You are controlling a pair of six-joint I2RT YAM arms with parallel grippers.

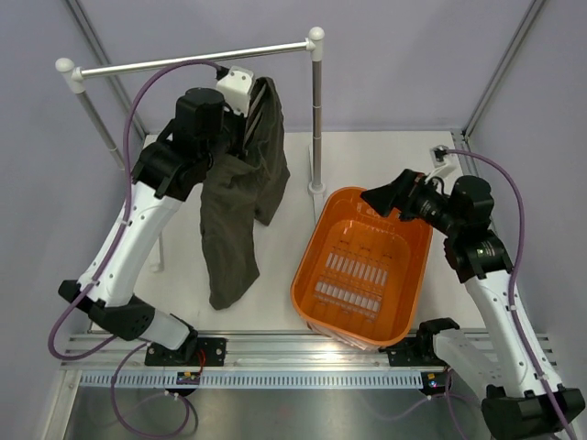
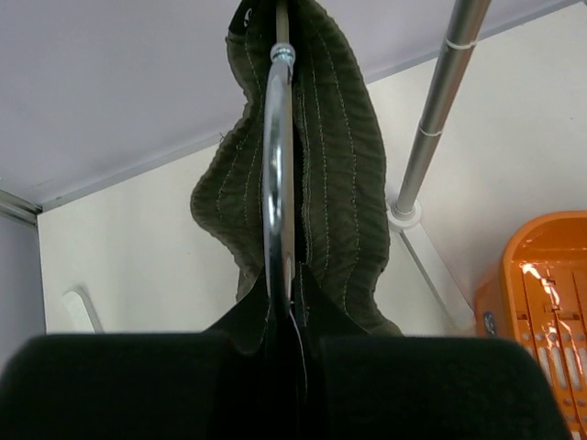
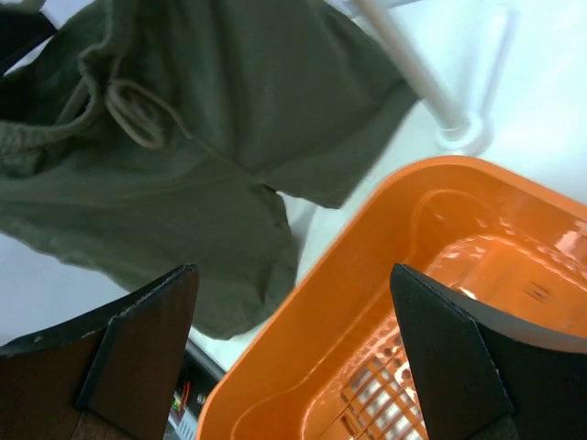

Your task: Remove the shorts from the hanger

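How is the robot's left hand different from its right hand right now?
The left gripper is pinched shut on the hanger, while the right gripper is wide open and holds nothing. The left gripper is up near the silver rail, with the shorts hanging below it, while the right gripper hangs over the orange basket. Both have two dark fingers.

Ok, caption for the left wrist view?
Left end effector shut on the hanger at its hook, olive-green shorts bunched around it, orange basket at right.
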